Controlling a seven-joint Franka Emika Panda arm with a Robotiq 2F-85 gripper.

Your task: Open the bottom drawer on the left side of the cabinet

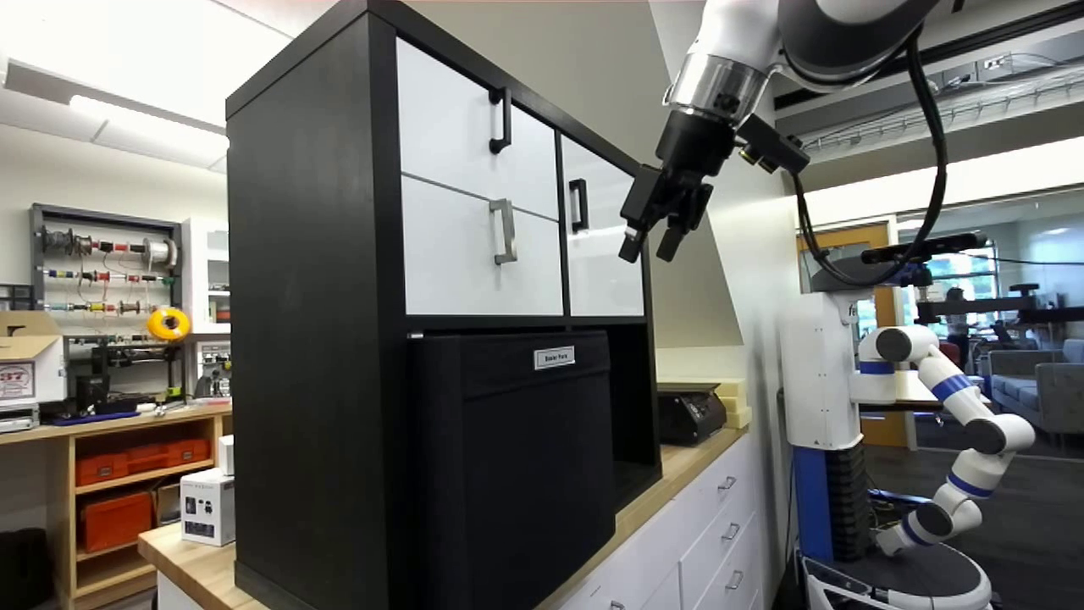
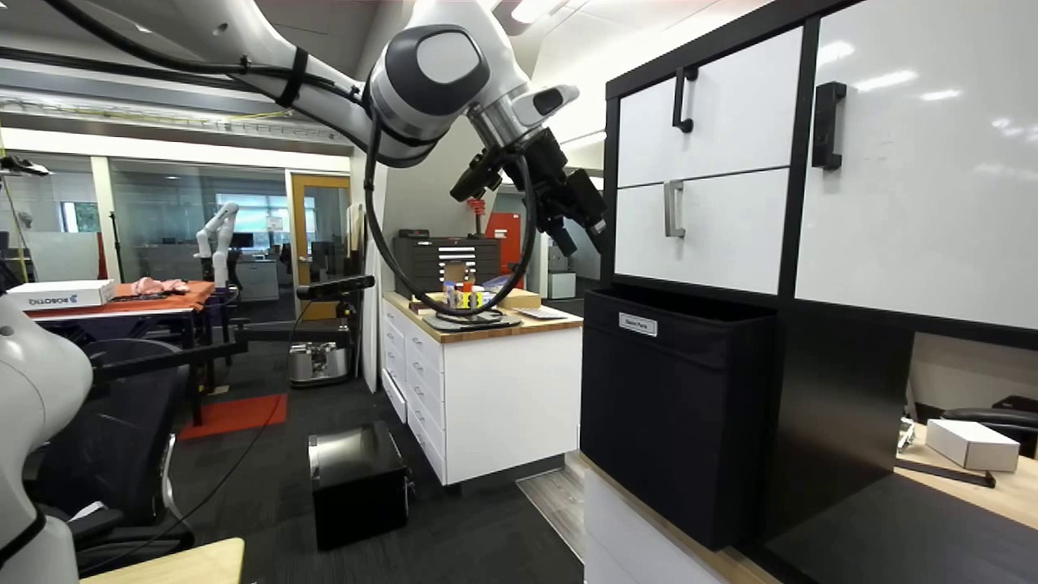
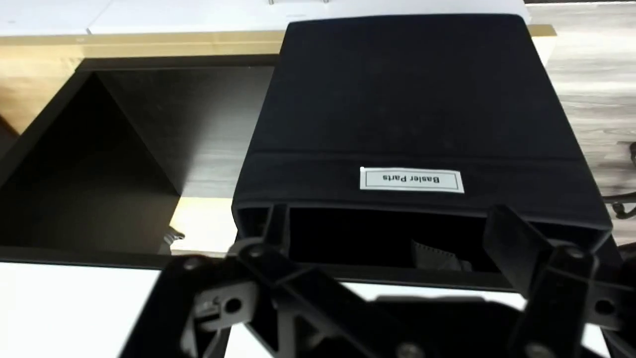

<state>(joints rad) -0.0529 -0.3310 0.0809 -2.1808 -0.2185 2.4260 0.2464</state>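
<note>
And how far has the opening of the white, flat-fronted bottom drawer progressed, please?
Done: no opening is visible; the white, flat-fronted bottom drawer sits closed in the tall black cabinet. In hand: the black two-fingered gripper is open, holding nothing, away from the drawer's silver-grey metal handle. Left: likely reaching and gripping that handle, then pulling the drawer out.
</note>
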